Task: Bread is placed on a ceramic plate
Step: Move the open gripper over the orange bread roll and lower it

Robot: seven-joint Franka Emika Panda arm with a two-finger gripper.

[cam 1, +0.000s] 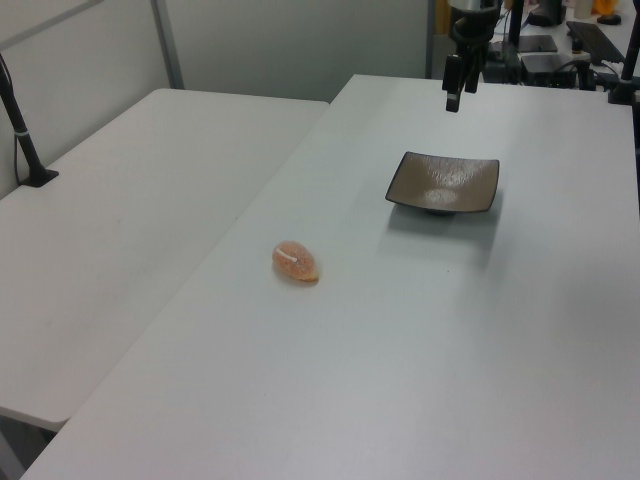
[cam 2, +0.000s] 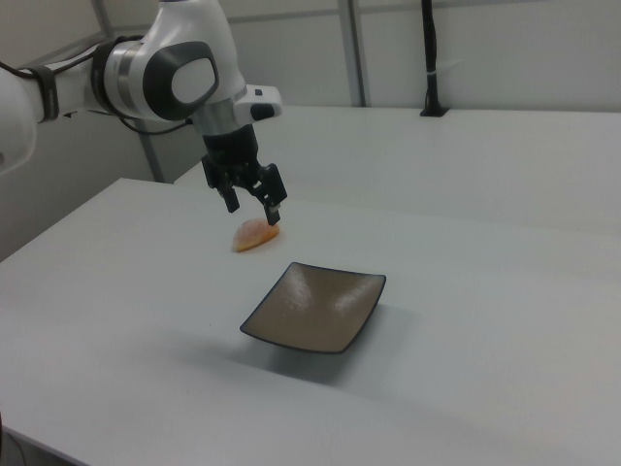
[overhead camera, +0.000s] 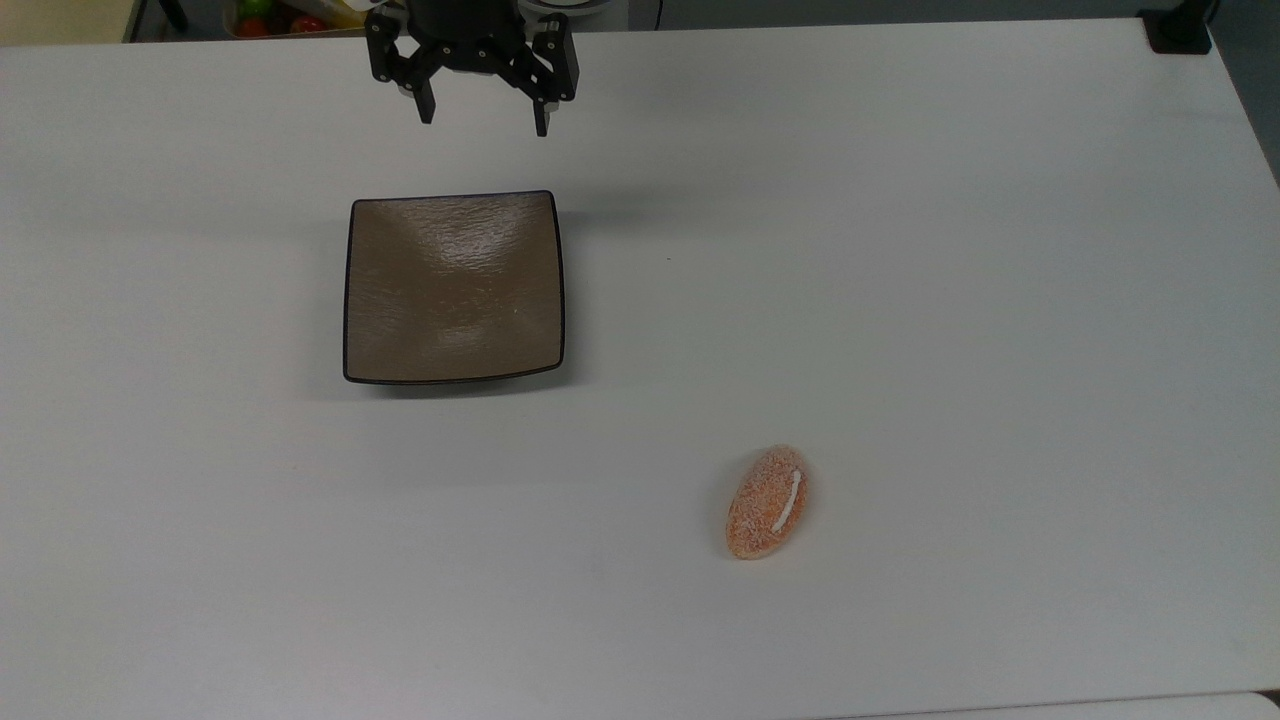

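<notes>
Nearest the tabletop's (overhead camera: 1000,300) front edge in the top view: bread (overhead camera: 767,501), long axis running front to back, tilted slightly. Farther back and to the top view's left: empty ceramic plate (overhead camera: 455,288). Beyond the plate's far edge, above the tabletop's back edge: gripper (overhead camera: 483,112), fingers spread wide, holding nothing, well apart from the bread.

A: What colour is the bread (overhead camera: 767,502)?
B: Orange-brown, speckled pale all over, with one thin white stripe along it.
A: And the ceramic plate (overhead camera: 455,288)?
B: Glossy brown, faintly rippled, edged by a thin black rim.
A: The gripper (overhead camera: 483,113)?
B: Black, on a white and grey arm (cam 2: 146,68).
A: The bench (overhead camera: 950,300)?
B: Plain white.
</notes>
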